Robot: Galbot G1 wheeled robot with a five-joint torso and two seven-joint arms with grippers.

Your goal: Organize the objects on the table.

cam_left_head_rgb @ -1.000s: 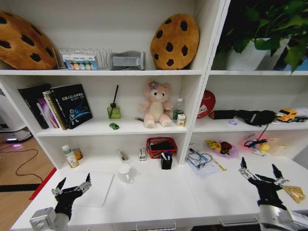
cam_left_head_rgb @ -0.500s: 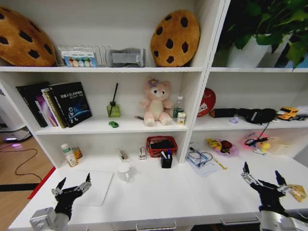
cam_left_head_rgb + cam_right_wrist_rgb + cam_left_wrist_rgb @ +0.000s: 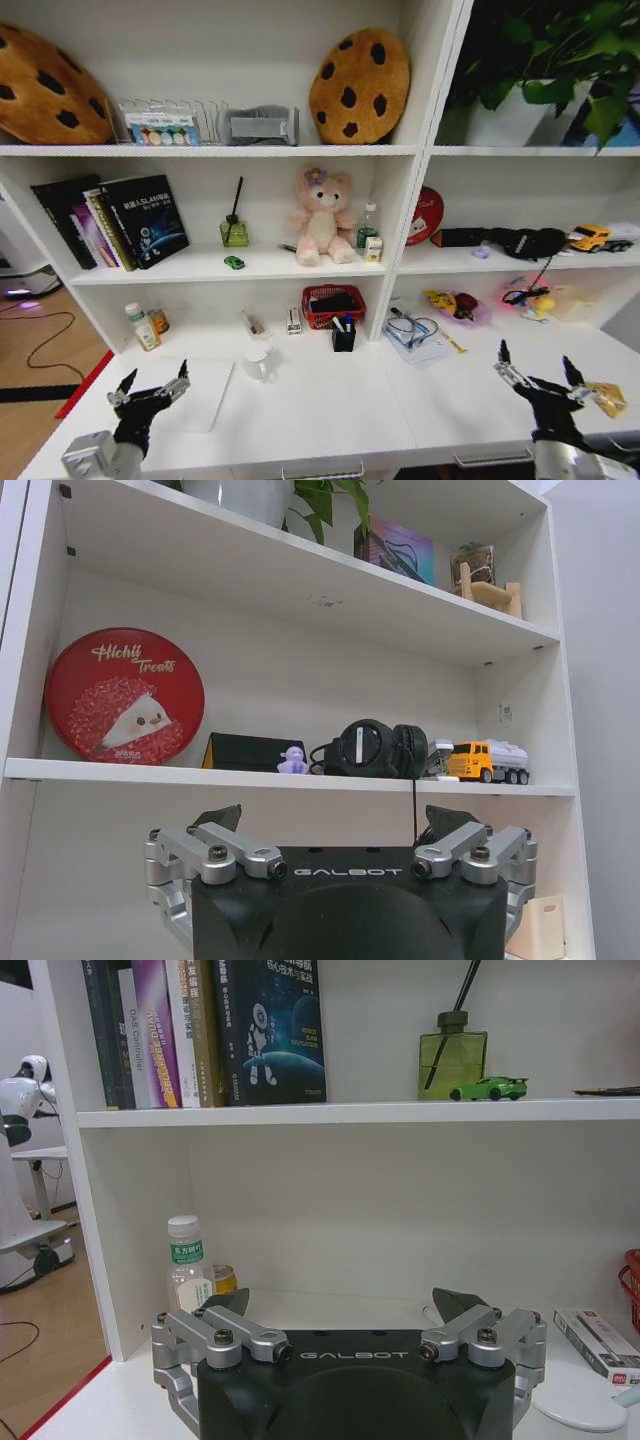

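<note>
The left gripper (image 3: pixel 150 391) is hovering high over the long white tabletop (image 3: pixel 320 405), in front of the white ceramic mug (image 3: pixel 258 360), with its jaws spread wide and empty. The right gripper (image 3: pixel 536 375) is hanging over the tabletop well to the far side of that mug, jaws likewise spread, just beside the crinkled tan packet (image 3: pixel 606 398). Behind the mug, a black pen cup (image 3: pixel 344 336) and a red mesh basket (image 3: pixel 334 304) are sitting on the tabletop. The tiny green toy car (image 3: pixel 235 262) is resting on the shelf above the mug, beside the green glass diffuser bottle (image 3: pixel 452 1062).
</note>
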